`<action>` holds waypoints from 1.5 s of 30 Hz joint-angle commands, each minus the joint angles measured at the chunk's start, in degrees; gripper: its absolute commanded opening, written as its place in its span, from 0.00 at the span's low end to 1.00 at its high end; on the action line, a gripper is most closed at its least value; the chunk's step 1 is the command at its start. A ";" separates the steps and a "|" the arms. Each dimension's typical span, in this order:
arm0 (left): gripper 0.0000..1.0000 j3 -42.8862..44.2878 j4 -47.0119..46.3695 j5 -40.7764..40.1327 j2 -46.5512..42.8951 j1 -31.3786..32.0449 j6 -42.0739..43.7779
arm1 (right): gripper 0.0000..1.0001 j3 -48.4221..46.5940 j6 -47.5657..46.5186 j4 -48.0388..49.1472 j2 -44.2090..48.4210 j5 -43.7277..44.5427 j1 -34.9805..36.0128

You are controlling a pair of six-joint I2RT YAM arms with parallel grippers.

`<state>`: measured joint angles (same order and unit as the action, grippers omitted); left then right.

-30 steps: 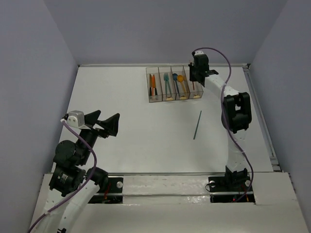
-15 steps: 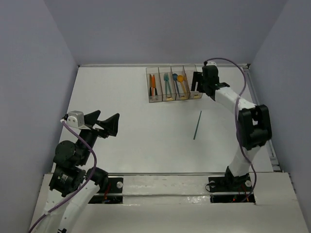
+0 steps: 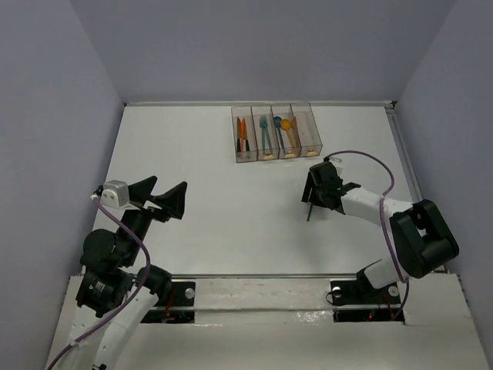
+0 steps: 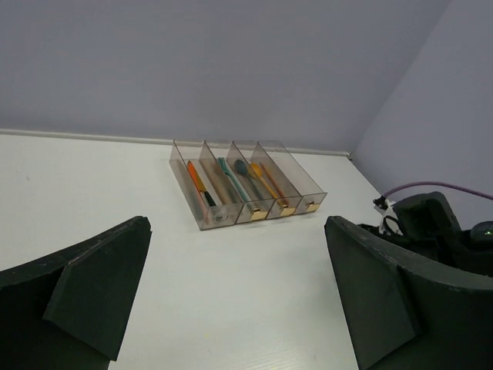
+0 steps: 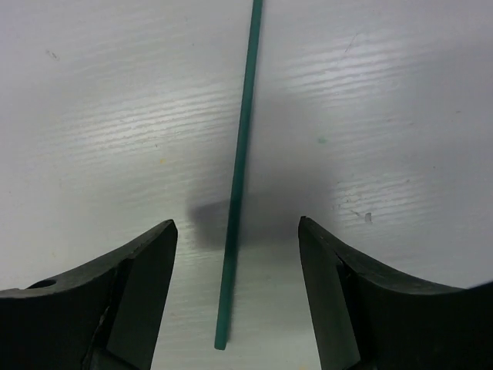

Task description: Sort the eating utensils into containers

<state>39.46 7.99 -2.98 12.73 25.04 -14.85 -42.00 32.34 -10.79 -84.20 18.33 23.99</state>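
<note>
**Right arm poised over the last teal piece**

The right gripper (image 3: 317,190) hangs low over the table (image 3: 208,177), jaws spread wide and gripping nothing. Lying flat between them is the teal utensil (image 5: 240,169), touched by neither finger. It sits alone on the right side, well apart from the containers (image 3: 310,132) at the far edge, where the rightmost bin looks bare.

This one should be feather-light and thin. It is probably stiff enough to lift by the middle, but the plastic looks slick and so low to the surface that the fingers would have to close right down at table level. The shaft's mid-length, square between the pads, looks the safest hold.

Its long axis runs near to far, leaning a touch rightward at the far end and crossing the jaws' closing line. Which end is the head I cannot tell.

Over on the left, the left gripper (image 3: 166,191) is raised, fingers apart and carrying nothing.
</note>
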 commanded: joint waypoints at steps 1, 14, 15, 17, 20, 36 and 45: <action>0.99 1.93 -2.28 0.61 -0.87 0.10 0.53 | 0.67 -0.89 5.80 -1.16 -1.57 6.89 3.08; 0.99 2.02 -2.10 0.17 -1.57 0.63 0.61 | 0.06 -0.98 11.34 -2.40 -5.45 11.64 6.25; 0.99 2.11 -2.01 0.17 -1.57 0.63 0.61 | 0.02 -1.07 11.43 -2.66 -5.44 11.82 6.25; 0.99 2.02 -2.01 0.08 -1.57 0.63 0.61 | 0.00 -1.33 11.43 -3.62 -4.40 12.43 6.25; 0.99 2.02 -1.93 0.00 -1.57 0.63 0.61 | 0.00 -1.42 9.60 -5.12 -0.55 14.10 6.25; 0.99 1.93 -1.92 -0.36 0.71 0.63 0.79 | 0.00 -28.56 -24.40 12.36 -9.80 -5.37 -5.08; 0.99 2.02 -2.01 -0.44 2.21 -0.43 1.05 | 0.00 -56.60 -29.70 4.46 -31.90 -11.91 -10.36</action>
<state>39.46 8.01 -3.33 13.50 25.39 -14.66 -88.42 6.90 -2.96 -110.00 12.21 15.75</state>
